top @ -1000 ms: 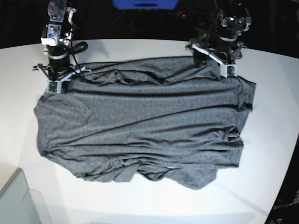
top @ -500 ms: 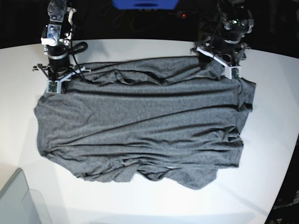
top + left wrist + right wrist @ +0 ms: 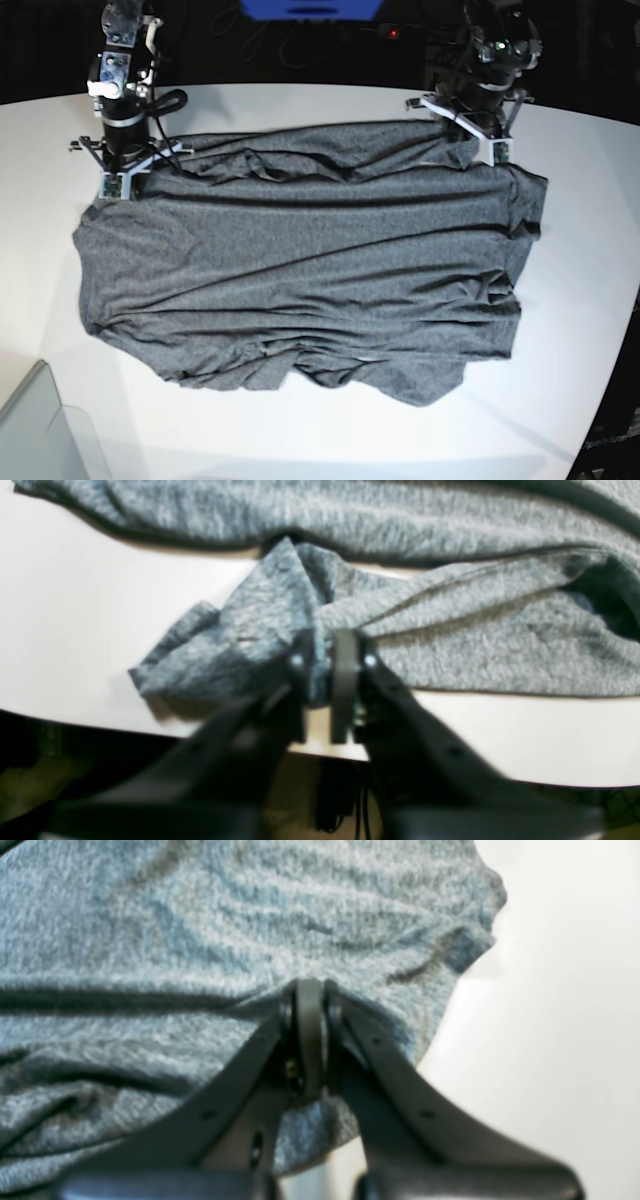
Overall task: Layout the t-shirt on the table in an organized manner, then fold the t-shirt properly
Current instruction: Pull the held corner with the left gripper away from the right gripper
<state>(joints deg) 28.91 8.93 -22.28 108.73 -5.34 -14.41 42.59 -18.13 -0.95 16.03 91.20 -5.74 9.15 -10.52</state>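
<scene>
Since a second ago the left end effector (image 3: 478, 128), at the far right of the base view, has shifted a little to the right and has closed; the far right corner of the cloth still lies where it was. The right end effector (image 3: 125, 160), at the far left, has not moved.

There is one t-shirt (image 3: 300, 270), one desk, and two end effectors. A translucent grey bin corner (image 3: 40, 430) shows at the near left.

The left wrist view shows the left end effector (image 3: 327, 680) with its fingers (image 3: 345, 670) pressed together on a bunched fold of the t-shirt (image 3: 450, 645), close to the desk (image 3: 75, 620) edge. In the right wrist view the right end effector (image 3: 310, 1030) is likewise clamped tight on the hem of the t-shirt (image 3: 200, 940), with bare desk (image 3: 560, 1015) to the right.

The t-shirt lies spread across the middle of the desk, wrinkled, its far edge rumpled between the two end effectors, its near edge uneven.
</scene>
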